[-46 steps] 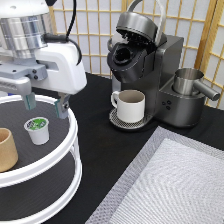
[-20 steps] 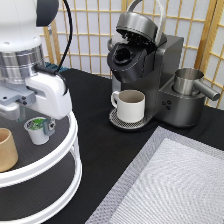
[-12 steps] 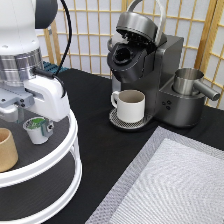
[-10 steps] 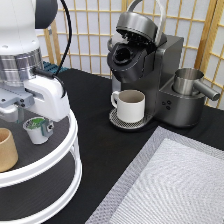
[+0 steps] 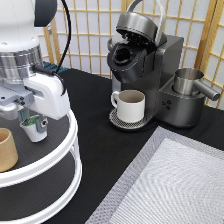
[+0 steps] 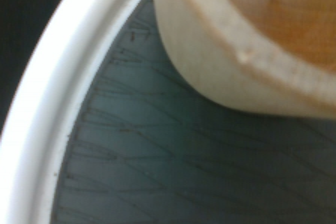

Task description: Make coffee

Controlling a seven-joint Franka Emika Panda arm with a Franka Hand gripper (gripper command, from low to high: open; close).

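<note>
My two-finger gripper is down on the top tier of the white round two-tier turntable at the exterior view's left, fingers pinching the small white plastic coffee pod with the green foil top, which still sits on the dark tier surface. The raised white rim runs close by. A tan handleless cup stands just beside the pod, toward the left edge. Well apart to the right, the dark grey coffee machine has its lid up, a cream-white handled mug on its drip tray
</note>
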